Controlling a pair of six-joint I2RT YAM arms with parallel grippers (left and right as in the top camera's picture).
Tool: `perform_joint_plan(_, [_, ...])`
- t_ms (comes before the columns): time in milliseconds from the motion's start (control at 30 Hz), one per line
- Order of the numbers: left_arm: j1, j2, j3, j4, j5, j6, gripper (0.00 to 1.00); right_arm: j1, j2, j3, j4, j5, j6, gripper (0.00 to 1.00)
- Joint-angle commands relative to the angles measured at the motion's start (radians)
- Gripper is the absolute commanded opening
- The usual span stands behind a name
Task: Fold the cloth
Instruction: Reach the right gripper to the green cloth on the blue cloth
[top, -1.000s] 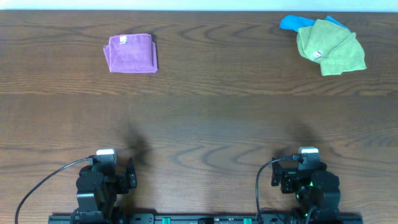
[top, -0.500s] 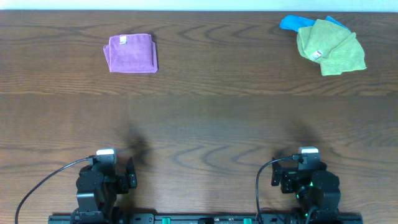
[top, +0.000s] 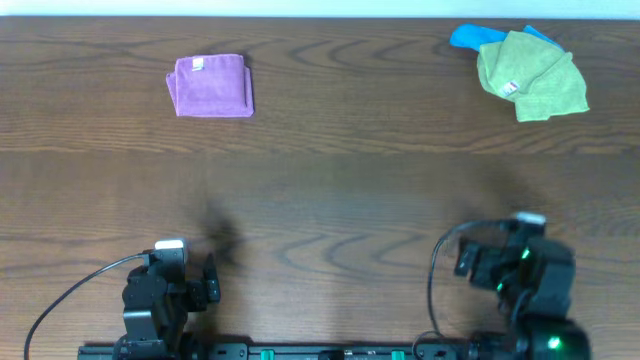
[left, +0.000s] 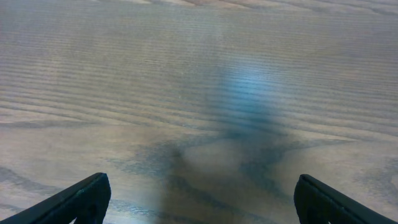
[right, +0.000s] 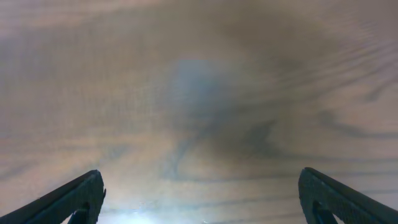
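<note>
A crumpled green cloth (top: 531, 76) lies at the far right of the table, on top of a blue cloth (top: 468, 37). A folded purple cloth (top: 211, 86) lies at the far left. My left gripper (top: 170, 262) is open and empty at the near left edge; its wrist view shows only bare wood between the fingertips (left: 199, 199). My right gripper (top: 520, 245) is open and empty at the near right, far from the green cloth; its wrist view shows bare wood between the fingertips (right: 199, 199).
The wooden table (top: 330, 190) spans the whole view. The arm bases and a rail sit along the near edge (top: 320, 350).
My right arm has moved a little forward and to the right from its rest spot. The left arm and the cloths have not moved.
</note>
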Motion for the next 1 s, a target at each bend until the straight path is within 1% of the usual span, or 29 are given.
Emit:
perform_joint_plan(0, [-0.004,-0.009,-0.011,-0.063,-0.019,0.004,0.96,-0.029,0.167,0.173,-0.011,0.0,0.027,0.99])
perform_joint_plan(200, [-0.004,-0.009,-0.011,-0.063,-0.019,0.004,0.95,-0.031,0.517,0.516,-0.086,0.001,0.027,0.99])
perform_joint_plan(300, [-0.004,-0.009,-0.011,-0.063,-0.019,0.004,0.95,-0.038,0.719,0.708,-0.129,0.004,0.027,0.99])
perform_joint_plan(500, [-0.004,-0.009,-0.011,-0.063,-0.019,0.004,0.95,-0.077,1.009,0.974,-0.172,0.003,0.023,0.99])
perform_joint_plan(667, [-0.004,-0.009,-0.011,-0.063,-0.019,0.004,0.95,-0.101,1.17,1.121,-0.173,0.0,0.024,0.99])
perform_joint_plan(767, [-0.004,-0.009,-0.011,-0.063,-0.019,0.004,0.95,-0.119,1.234,1.18,-0.156,0.003,0.024,0.99])
perform_joint_plan(967, [-0.004,-0.009,-0.011,-0.063,-0.019,0.004,0.95,-0.155,1.329,1.206,0.001,-0.027,0.023,0.99])
